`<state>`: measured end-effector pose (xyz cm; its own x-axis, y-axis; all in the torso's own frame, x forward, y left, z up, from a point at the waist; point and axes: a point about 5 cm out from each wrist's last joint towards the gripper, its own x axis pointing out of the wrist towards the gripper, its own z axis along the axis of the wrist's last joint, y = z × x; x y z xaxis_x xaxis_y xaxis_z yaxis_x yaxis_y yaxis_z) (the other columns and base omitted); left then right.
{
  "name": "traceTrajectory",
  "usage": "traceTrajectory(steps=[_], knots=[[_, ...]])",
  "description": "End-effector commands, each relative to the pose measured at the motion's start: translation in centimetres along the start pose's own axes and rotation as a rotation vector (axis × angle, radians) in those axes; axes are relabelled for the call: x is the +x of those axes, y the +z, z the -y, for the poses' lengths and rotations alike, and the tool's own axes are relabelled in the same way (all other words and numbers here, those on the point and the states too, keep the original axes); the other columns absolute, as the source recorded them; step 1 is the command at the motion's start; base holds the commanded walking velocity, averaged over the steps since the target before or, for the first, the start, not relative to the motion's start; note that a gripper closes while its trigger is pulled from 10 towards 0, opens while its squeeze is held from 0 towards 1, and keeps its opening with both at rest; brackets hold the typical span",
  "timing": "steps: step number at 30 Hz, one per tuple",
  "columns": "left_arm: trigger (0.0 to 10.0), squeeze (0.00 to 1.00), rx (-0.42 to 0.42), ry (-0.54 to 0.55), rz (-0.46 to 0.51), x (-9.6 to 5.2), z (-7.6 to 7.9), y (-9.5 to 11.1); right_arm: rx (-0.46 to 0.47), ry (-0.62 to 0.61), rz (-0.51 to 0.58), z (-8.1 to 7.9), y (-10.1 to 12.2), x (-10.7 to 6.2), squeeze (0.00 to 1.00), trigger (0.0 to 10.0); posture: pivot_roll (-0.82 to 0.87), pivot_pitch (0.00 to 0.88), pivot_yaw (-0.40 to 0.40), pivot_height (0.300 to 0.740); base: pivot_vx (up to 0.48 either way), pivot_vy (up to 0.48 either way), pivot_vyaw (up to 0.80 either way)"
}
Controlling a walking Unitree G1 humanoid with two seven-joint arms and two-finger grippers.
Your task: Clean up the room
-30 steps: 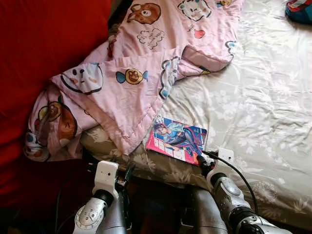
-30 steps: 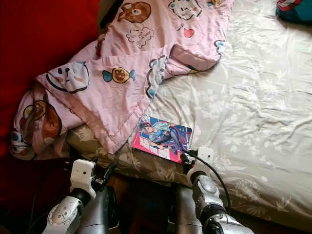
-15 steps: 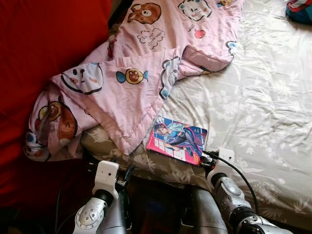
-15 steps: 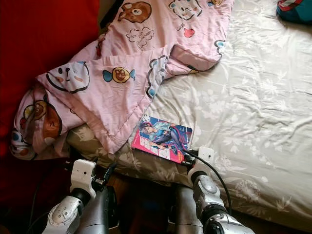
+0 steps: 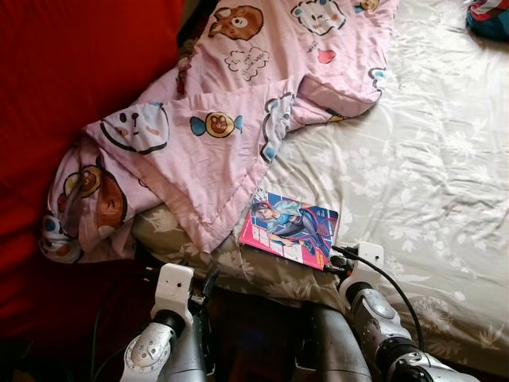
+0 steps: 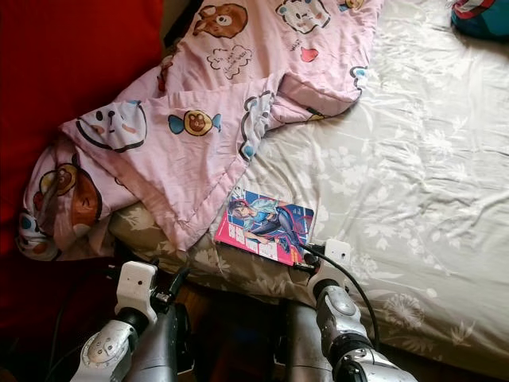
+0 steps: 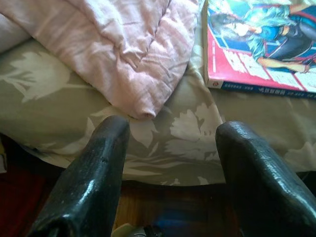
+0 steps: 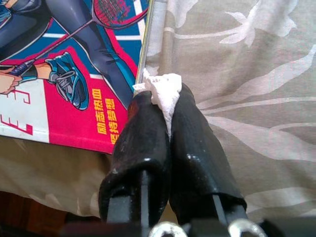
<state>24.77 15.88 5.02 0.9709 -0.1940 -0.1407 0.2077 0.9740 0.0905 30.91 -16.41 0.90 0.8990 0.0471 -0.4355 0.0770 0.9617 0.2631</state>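
A bed (image 5: 429,159) under a grey-green floral sheet; a red surface (image 5: 71,72) alongside its left edge; a blue and red item (image 5: 487,16) lies at the far right corner, mostly cut off.

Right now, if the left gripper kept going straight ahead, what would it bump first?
Probably the flowered bedsheet at the mattress edge: the open left gripper points right at it. The pink quilt corner lies just beyond, the comic book off to one side.
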Motion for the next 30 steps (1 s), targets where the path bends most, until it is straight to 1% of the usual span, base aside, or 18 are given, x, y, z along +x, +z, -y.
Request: traceTrajectory(steps=[1,3,4,7,10,11,12,13,14,15,16,17,18,20,22,24,28,30], knots=[[10.0,0.0,-0.002,0.016,-0.044,-0.6,-0.3,-1.2,-0.004,-0.024,-0.027,0.7,-0.8,-0.3,0.0,0.0,0.1,0.234,-0.049,0.622,0.0,0.0,0.0],[10.0,0.0,-0.008,0.04,-0.061,-0.4,-0.8,-1.7,-0.008,-0.04,-0.01,1.2,-0.6,-0.4,0.0,0.0,0.09,0.212,-0.052,0.622,0.0,0.0,0.0],[10.0,0.0,-0.016,0.06,-0.074,-0.2,-1.2,-2.1,-0.008,-0.041,0.002,1.5,-0.6,-0.5,0.0,0.0,0.09,0.187,-0.055,0.622,0.0,0.0,0.0],[10.0,0.0,-0.008,0.08,-0.096,0.0,-1.8,-2.7,-0.014,-0.054,0.024,2.0,-0.5,-0.7,0.0,0.0,0.08,0.154,-0.057,0.622,0.0,0.0,0.0],[10.0,0.0,-0.015,0.09,-0.103,0.1,-2.0,-2.9,-0.015,-0.056,0.031,2.1,-0.5,-0.8,0.0,0.0,0.07,0.148,-0.057,0.622,0.0,0.0,0.0],[10.0,0.0,-0.029,0.106,-0.123,0.2,-2.3,-3.4,-0.014,-0.056,0.042,2.3,-0.7,-1.0,0.0,0.0,0.05,0.102,-0.052,0.622,0.0,0.0,0.0],[10.0,0.0,-0.029,0.106,-0.123,0.2,-2.3,-3.4,-0.014,-0.056,0.042,2.3,-0.7,-1.0,0.0,0.0,0.05,0.102,-0.052,0.622,0.0,0.0,0.0],[10.0,0.0,-0.045,0.123,-0.147,0.3,-2.6,-4.0,-0.01,-0.058,0.052,2.5,-0.9,-1.1,0.0,0.0,0.04,0.073,-0.049,0.622,0.0,0.0,0.0],[10.0,0.0,-0.069,0.145,-0.184,0.5,-3.0,-4.9,-0.009,-0.068,0.063,2.8,-1.3,-1.5,0.0,0.4,0.03,0.049,-0.046,0.622,0.0,0.0,0.0],[10.0,0.0,-0.078,0.151,-0.195,0.5,-3.1,-5.1,-0.012,-0.073,0.065,3.0,-1.5,-1.6,0.0,3.7,0.03,0.049,-0.046,0.622,0.0,0.0,0.0],[10.0,0.0,-0.089,0.159,-0.212,0.4,-3.2,-5.5,-0.003,-0.078,0.061,3.3,-2.0,-1.9,0.0,8.0,0.02,0.031,-0.045,0.622,0.0,0.0,0.0],[10.0,0.0,-0.097,0.166,-0.227,0.4,-3.2,-5.9,0.002,-0.089,0.053,3.5,-2.5,-2.2,0.0,10.0,0.02,0.021,-0.043,0.622,0.0,0.0,0.0],[10.0,0.0,-0.097,0.166,-0.227,0.4,-3.2,-5.9,0.002,-0.089,0.053,3.5,-2.5,-2.2,0.0,10.0,0.02,0.021,-0.043,0.622,0.0,0.0,0.0],[10.0,0.0,-0.108,0.175,-0.27,0.4,-3.3,-6.6,0.03,-0.119,0.021,4.2,-3.7,-2.8,0.0,10.0,0.01,0.0,-0.037,0.622,0.0,0.0,0.0],[10.0,0.0,-0.108,0.175,-0.299,0.3,-3.3,-7.1,0.029,-0.135,0.001,4.6,-4.4,-3.1,0.0,10.0,0.0,0.0,-0.032,0.622,0.0,0.0,0.0],[10.0,0.0,-0.117,0.176,-0.325,0.1,-3.3,-7.7,-0.009,-0.16,-0.041,4.9,-5.3,-3.6,0.0,10.0,-0.01,0.0,-0.026,0.637,0.0,0.0,0.0],[10.0,0.0,-0.123,0.18,-0.358,0.0,-3.1,-8.2,0.009,-0.168,-0.07,5.0,-6.0,-3.9,0.0,10.0,-0.02,0.0,-0.018,0.652,0.0,0.0,0.0],[10.0,0.0,-0.125,0.176,-0.386,-0.1,-3.1,-8.6,0.002,-0.18,-0.099,5.0,-6.6,-4.1,0.0,10.0,-0.03,0.0,-0.011,0.662,0.0,0.0,0.0]])
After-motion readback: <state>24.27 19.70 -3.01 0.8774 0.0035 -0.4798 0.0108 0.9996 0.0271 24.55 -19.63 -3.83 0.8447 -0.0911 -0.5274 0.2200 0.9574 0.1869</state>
